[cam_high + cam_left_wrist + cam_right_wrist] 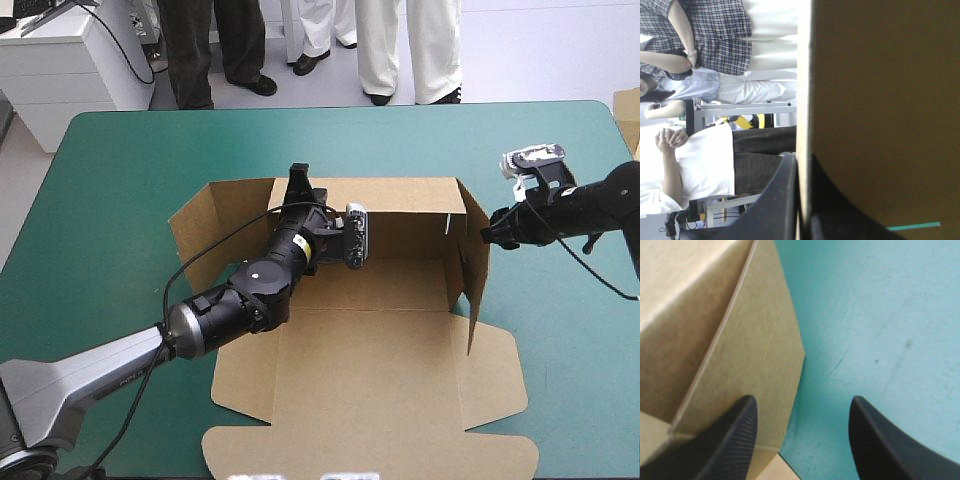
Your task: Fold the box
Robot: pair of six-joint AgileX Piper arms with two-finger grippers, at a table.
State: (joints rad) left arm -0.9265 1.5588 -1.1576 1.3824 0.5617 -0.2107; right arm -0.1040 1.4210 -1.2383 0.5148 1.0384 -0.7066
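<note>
The brown box (370, 380) lies mid-table with its lid flat toward the near edge. Its back wall (410, 215) and right side wall (476, 270) stand raised, and a left flap (200, 235) leans outward. My left gripper (297, 185) reaches over the tray floor and is shut on the back wall's top edge. In the left wrist view that gripper (804, 167) pinches the board (880, 100) between its fingers. My right gripper (490, 233) hovers just outside the right wall, open. In its own view the right gripper (802, 401) has one finger over the wall (740, 345) and the other over the cover.
The teal-green cover (570, 350) shows bare to the right of the box and also on the far left (100, 190). A corner of more brown board (630, 118) shows at the table's far right edge.
</note>
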